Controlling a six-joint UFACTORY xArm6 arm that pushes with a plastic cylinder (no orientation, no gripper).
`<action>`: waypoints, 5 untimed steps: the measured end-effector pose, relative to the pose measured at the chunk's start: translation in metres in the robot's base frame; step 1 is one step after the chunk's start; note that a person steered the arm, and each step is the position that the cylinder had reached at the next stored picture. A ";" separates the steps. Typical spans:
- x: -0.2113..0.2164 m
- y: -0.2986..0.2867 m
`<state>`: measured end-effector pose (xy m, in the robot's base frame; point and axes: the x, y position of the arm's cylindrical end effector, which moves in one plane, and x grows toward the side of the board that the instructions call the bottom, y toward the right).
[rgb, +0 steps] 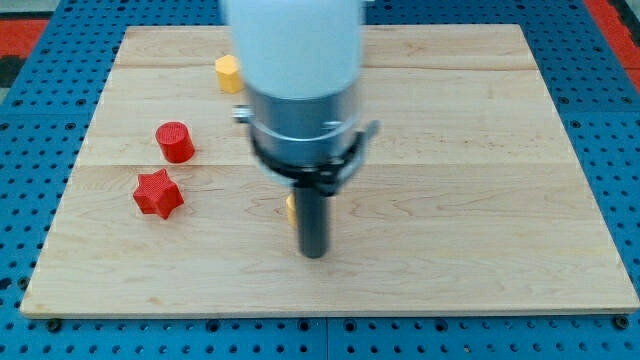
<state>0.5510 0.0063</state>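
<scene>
My tip (314, 252) rests on the wooden board (480, 200) a little below the view's middle. Just up and left of it, a yellow block (290, 208) peeks out from behind the rod; most of it is hidden, so its shape cannot be made out. It is the nearest block, and I cannot tell whether the rod touches it. A red star block (158, 194) lies to the left, with a red cylinder (175, 141) just above it. Near the board's top, a yellow hexagonal block (229, 73) sits left of the arm.
The white and grey arm body (300, 90) covers the board's upper middle. A blue pegboard (610, 120) surrounds the board on all sides.
</scene>
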 end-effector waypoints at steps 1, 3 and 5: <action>-0.039 -0.038; -0.107 -0.114; -0.102 -0.053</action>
<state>0.4495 -0.0468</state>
